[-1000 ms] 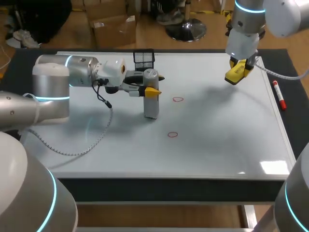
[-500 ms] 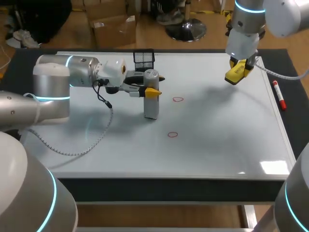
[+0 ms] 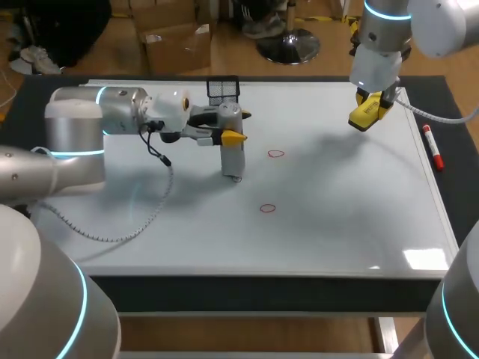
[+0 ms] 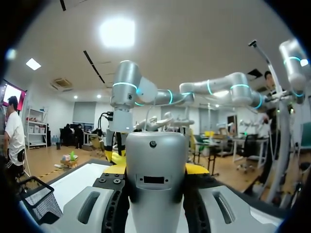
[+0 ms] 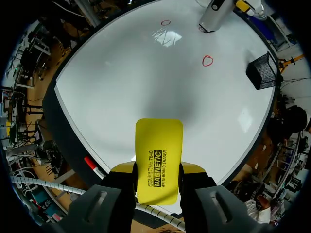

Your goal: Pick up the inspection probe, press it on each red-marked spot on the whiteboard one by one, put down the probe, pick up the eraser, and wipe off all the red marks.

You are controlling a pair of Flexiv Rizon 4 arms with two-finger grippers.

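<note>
The silver inspection probe (image 3: 233, 155) is held upright just off the whiteboard (image 3: 337, 224), left of the middle. My left gripper (image 3: 233, 136) is shut on its upper part from the side. In the left wrist view the probe (image 4: 155, 179) fills the gap between the fingers (image 4: 112, 169). Three red marks show: one peeking out at the probe's foot, one (image 3: 276, 154) just right of the probe, one (image 3: 268, 209) nearer the front. My right gripper (image 3: 372, 99) hangs above the board's far right, shut on the yellow eraser (image 3: 366, 114). From the right wrist, the eraser (image 5: 158, 155) sticks out ahead of the gripper (image 5: 158, 170), with the marks (image 5: 208, 60) far beyond it.
A black mesh basket (image 3: 223, 90) stands at the board's far edge, just behind the probe. A red marker (image 3: 432, 146) lies on the dark table right of the board. The left arm's cable (image 3: 142, 217) trails over the board's left part.
My left arm has drawn back a little to the left and the far side, carrying the probe slightly up and away. The right arm and eraser have not moved.
</note>
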